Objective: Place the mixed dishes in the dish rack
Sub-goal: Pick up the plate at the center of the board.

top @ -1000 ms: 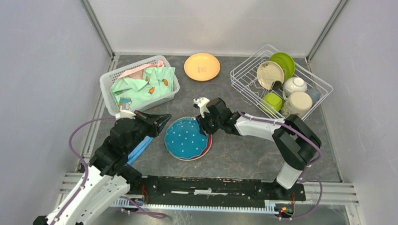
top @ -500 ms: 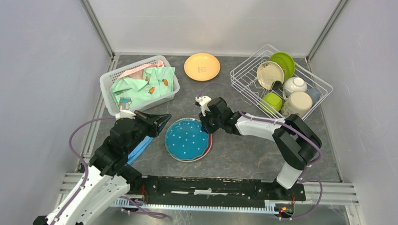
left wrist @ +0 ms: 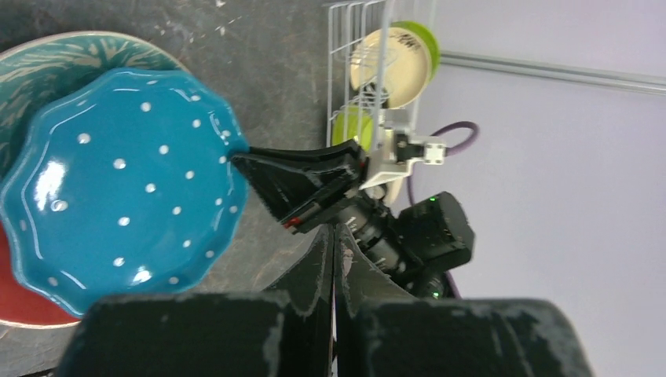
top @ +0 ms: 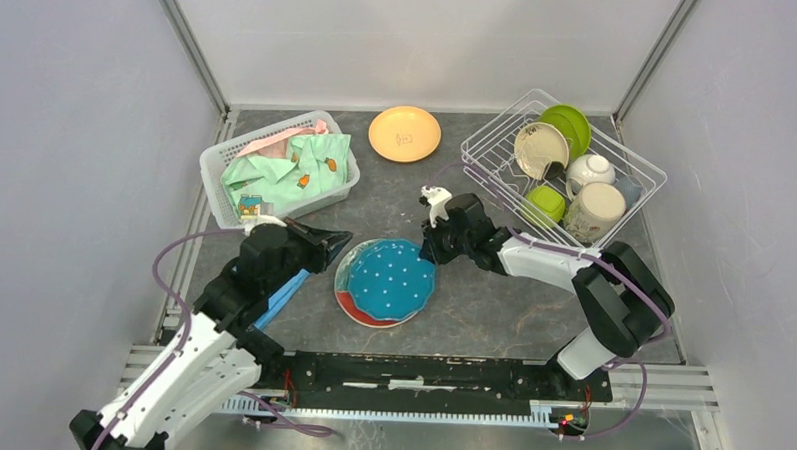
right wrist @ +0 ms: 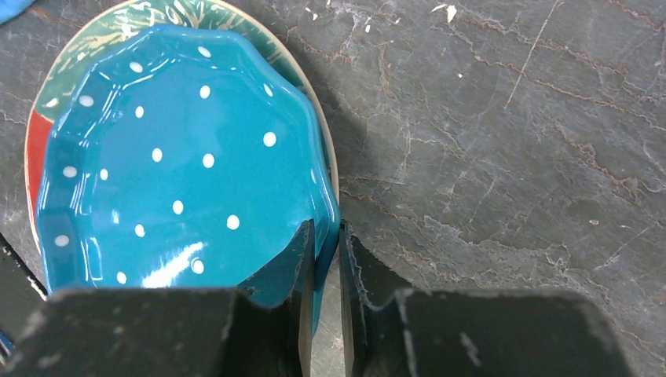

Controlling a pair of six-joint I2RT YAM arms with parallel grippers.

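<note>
My right gripper (top: 427, 253) is shut on the right rim of the blue white-dotted plate (top: 391, 280). In the right wrist view its fingers (right wrist: 294, 255) pinch that rim (right wrist: 323, 236). The blue plate (right wrist: 173, 165) lies on a plate that is part green-patterned and part red, shifted right of it. An orange plate (top: 405, 133) lies at the back. The white wire dish rack (top: 487, 153) at the back right holds a cream plate (top: 539, 148), a lime-green plate (top: 568, 126), bowls and a beige mug (top: 597, 206). My left gripper (top: 340, 240) is shut and empty, just left of the stack.
A white plastic basket (top: 217, 164) of clothes stands at the back left. A folded blue cloth (top: 282, 293) lies under my left arm. Grey walls with metal rails close in the table on three sides.
My right gripper closed on the blue plate's rim and pulled it to the right, uncovering the other plate's red lower left edge. My left arm shifted slightly right.
</note>
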